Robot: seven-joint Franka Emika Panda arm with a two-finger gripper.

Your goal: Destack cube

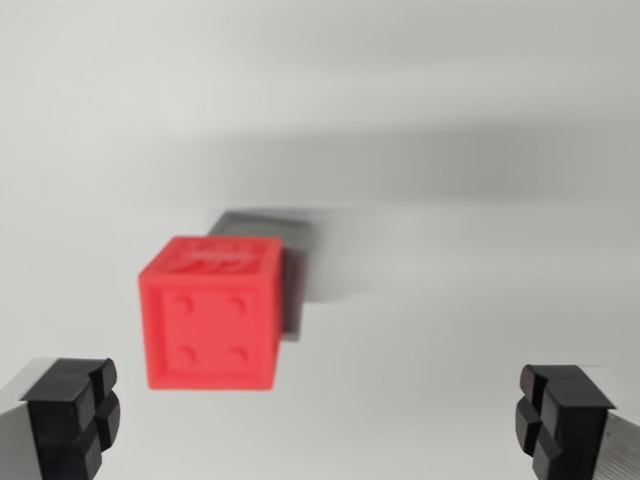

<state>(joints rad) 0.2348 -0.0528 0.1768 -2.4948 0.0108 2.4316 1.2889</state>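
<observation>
A red cube [212,312] with round dimples on its near face sits left of centre in the wrist view, on a pale grey surface. Behind it and partly hidden is a grey cube [272,232], of which only the top and a strip of the right side show; whether the two touch I cannot tell. My gripper [320,415] is open, its black fingertips [75,415] at the bottom corners. The red cube stands beyond the fingertips, nearer the left one, and nothing is between them.
The pale grey surface [470,300] stretches around the cubes with soft shadows across the back. No other objects show.
</observation>
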